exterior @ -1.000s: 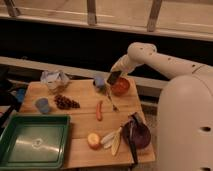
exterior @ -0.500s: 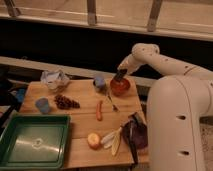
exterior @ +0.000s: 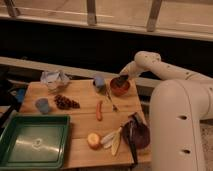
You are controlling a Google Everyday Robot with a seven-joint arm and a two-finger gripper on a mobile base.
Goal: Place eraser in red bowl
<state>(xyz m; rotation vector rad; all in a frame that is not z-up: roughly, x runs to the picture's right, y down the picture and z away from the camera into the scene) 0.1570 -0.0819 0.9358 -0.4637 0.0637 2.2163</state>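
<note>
1. Dark against the red bowl [exterior: 120, 88], the end effector [exterior: 121, 80] hangs right over the bowl's rim, near its upper edge; whether it is holding anything or has let go cannot be told from this view.
2. The eraser cannot be made out as a separate thing; judging by where the end effector sits, it is either in its grip or already inside the bowl, hidden by the dark tip.
3. To do this step well, the end effector should be centred over the bowl's hollow and low enough that the flat block drops in without bouncing off the rim.
4. The bowl stands close to the table [exterior: 85, 120] edge on the far right corner, so a sideways nudge could push it off; any retreat is best made straight upward.
5. Left of the bowl stands a blue cup [exterior: 99, 82], just beside it, and a thin utensil [exterior: 111, 101] lies below and left of the bowl; both are near enough to be knocked.
6. The orange carrot [exterior: 99, 110] lies further below and left of the bowl, out of the way.
</note>
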